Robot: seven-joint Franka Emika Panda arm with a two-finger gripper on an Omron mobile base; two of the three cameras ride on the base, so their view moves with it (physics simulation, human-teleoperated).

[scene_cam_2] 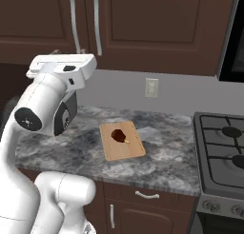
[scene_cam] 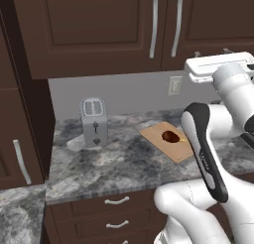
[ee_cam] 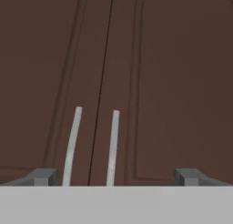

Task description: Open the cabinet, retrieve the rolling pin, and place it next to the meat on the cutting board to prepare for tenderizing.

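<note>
The dark brown cabinet (scene_cam: 99,25) hangs above the counter with both doors shut. Its two silver bar handles (scene_cam: 154,27) stand side by side at the seam. My gripper (ee_cam: 116,177) is open, raised in front of those doors and apart from them. In the hand view the handles (ee_cam: 112,145) rise between my wide-set fingertips (ee_cam: 43,176). From the right base view my gripper (scene_cam_2: 68,52) sits just below the handles (scene_cam_2: 96,26). The cutting board (scene_cam: 168,144) lies on the counter with the meat (scene_cam: 170,136) on it. The rolling pin is out of view.
A silver toaster (scene_cam: 93,121) stands on the grey speckled counter (scene_cam: 114,163), left of the board. A stove (scene_cam_2: 224,152) adjoins the counter at the right. A wall outlet (scene_cam_2: 151,87) sits behind the board. Drawers with curved handles (scene_cam: 117,201) run below.
</note>
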